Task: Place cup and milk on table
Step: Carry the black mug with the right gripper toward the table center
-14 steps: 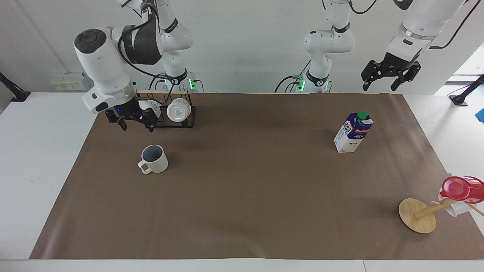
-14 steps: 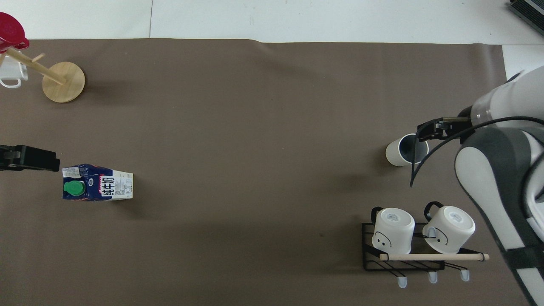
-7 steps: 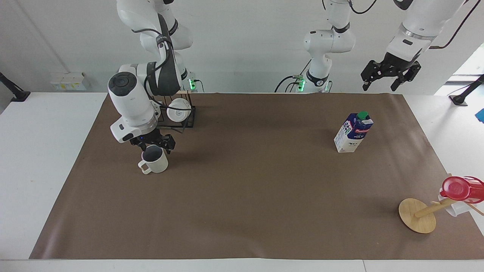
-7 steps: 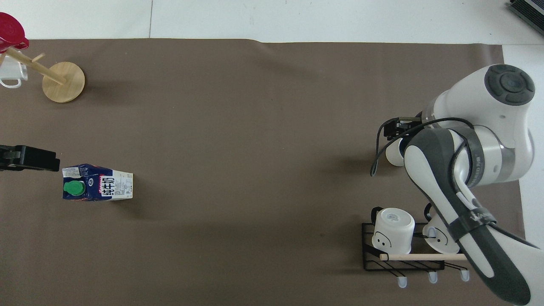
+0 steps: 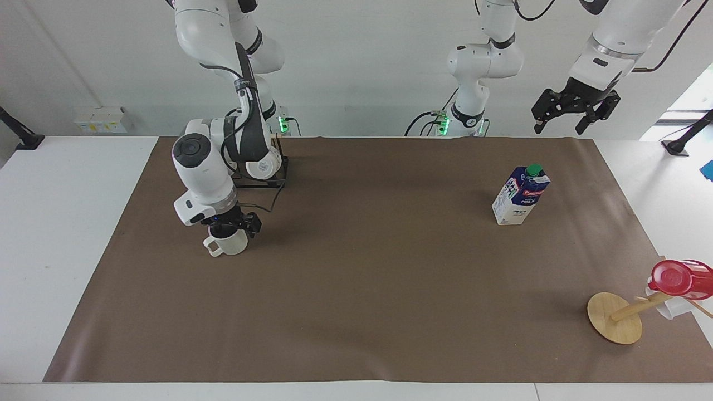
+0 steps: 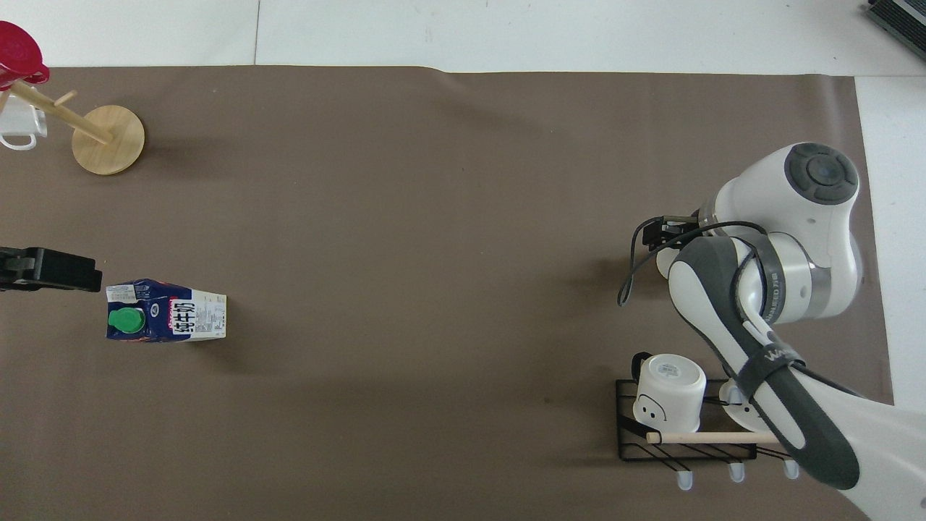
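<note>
Right arm bent down from its base, wrist pointing straight down, right gripper (image 5: 231, 224) low at the cup (image 5: 229, 244) rim, fingers spread wide at 9 and 3 o'clock. Left arm waits, raised; left gripper (image 5: 575, 111) hangs high over the table (image 5: 67, 223) edge, fingers spread open, pointing down.

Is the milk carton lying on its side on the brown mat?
No, the milk carton stands upright on the brown mat, with its green cap at the top.
</note>
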Robot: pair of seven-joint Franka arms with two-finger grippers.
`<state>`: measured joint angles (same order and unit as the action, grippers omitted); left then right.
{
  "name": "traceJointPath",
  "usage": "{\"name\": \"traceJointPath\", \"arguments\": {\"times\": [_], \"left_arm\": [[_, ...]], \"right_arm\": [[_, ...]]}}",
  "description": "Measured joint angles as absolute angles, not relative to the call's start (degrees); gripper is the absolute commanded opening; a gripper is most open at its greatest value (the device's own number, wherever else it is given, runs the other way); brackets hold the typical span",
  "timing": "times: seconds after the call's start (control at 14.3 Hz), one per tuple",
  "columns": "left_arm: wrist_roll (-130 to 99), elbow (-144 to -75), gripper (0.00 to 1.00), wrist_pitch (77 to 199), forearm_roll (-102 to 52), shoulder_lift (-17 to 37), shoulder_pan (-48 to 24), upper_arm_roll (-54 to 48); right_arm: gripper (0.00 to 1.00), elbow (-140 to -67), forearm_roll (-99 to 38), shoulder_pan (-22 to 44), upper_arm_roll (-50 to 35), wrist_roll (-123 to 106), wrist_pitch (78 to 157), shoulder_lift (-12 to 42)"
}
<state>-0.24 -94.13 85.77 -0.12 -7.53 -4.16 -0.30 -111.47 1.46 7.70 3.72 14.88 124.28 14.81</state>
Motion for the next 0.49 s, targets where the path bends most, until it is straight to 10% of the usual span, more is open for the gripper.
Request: {"name": "traceJointPath", "arguments": {"times": [0.21,0.49], "left_arm": [[-0.24,-94.13,1.0,85.77,-0.12,-7.53,-4.16,-0.3],[-0.24,-94.13,1.0,85.77,-0.12,-7.53,-4.16,-0.3]], "right_arm": [[0.96,-111.54,1.46,7.71,3.71,16.75,125.17,15.42],[0.43,-111.56,1.45,7.71,3.7,17.1,126.05,15.9]]}}
